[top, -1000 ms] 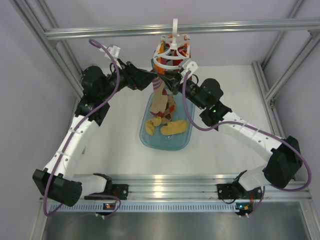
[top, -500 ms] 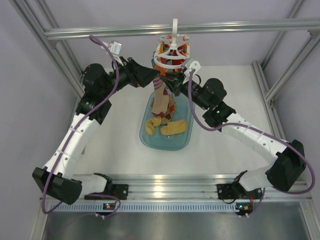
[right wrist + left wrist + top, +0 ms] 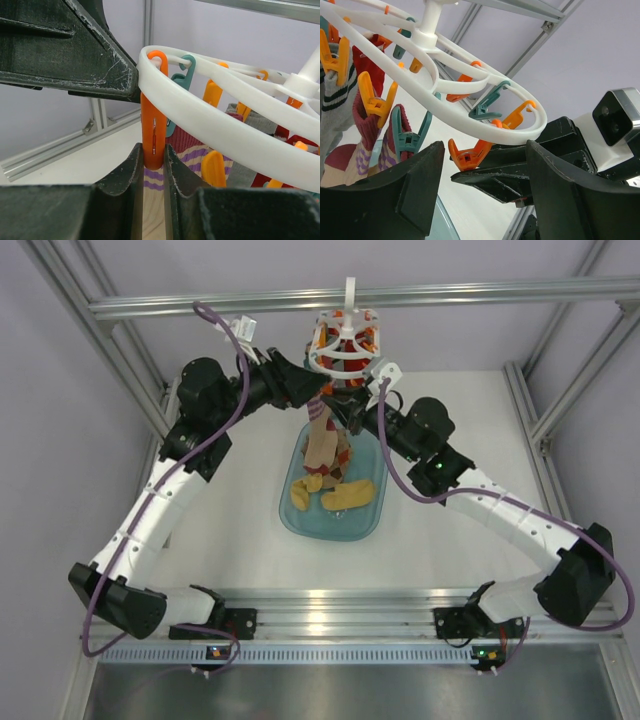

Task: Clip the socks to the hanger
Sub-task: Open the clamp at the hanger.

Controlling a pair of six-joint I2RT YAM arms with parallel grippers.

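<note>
From above, the hanger [image 3: 345, 340] is hanging from the frame bar [image 3: 200, 304] at twelve o'clock of the blue tray [image 3: 325, 526]. Clipped socks [image 3: 322, 440] are dangling over the tray, and loose tan socks [image 3: 345, 496] are lying inside it. Both arms are reaching up with elbows out, meeting under the rings. In the left wrist view, the left gripper [image 3: 485, 167] is closing beside the rim, holding nothing and probably about to grasp it. In the right wrist view, the right gripper [image 3: 153, 159] is squeezing an orange clip [image 3: 152, 130], likely to open it for a sock.

Overhead camera looking down, wrist cameras close, tilted upward, all sharing the hanger [image 3: 427, 32]
</note>
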